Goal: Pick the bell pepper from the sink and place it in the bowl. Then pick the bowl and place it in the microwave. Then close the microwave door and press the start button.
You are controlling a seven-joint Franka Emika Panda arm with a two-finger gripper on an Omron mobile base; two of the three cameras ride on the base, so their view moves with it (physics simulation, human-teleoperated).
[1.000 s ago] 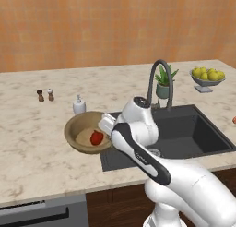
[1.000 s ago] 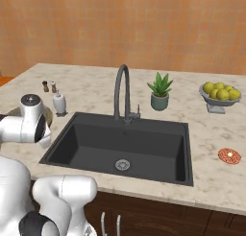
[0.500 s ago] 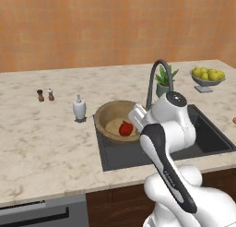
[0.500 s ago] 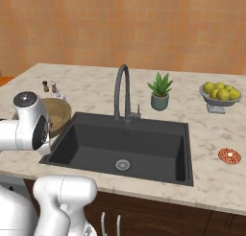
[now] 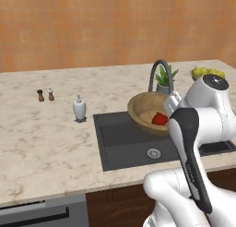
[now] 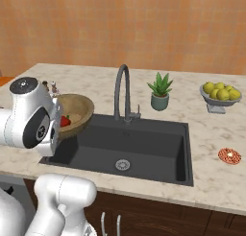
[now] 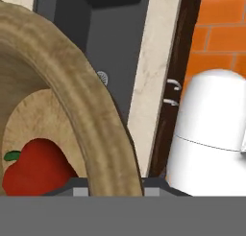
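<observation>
The tan wooden bowl hangs tilted above the left part of the dark sink, with the red bell pepper lying inside it. My gripper is shut on the bowl's thick rim, one finger on each side. In the hand view the pepper sits low in the bowl beside the grip. From the right base view the bowl and pepper are just behind my hand, to its right, above the sink's left edge. The microwave, its door and the start button are out of view.
The arched faucet rises close behind the bowl, with a potted plant beside it. A soap bottle and two small shakers stand on the counter left of the sink. A grey fruit bowl and a red-orange disc lie to the right.
The arm has swung right with the bowl and pepper in its grip, from the counter left of the sink to above the basin. The views themselves have not shifted.
</observation>
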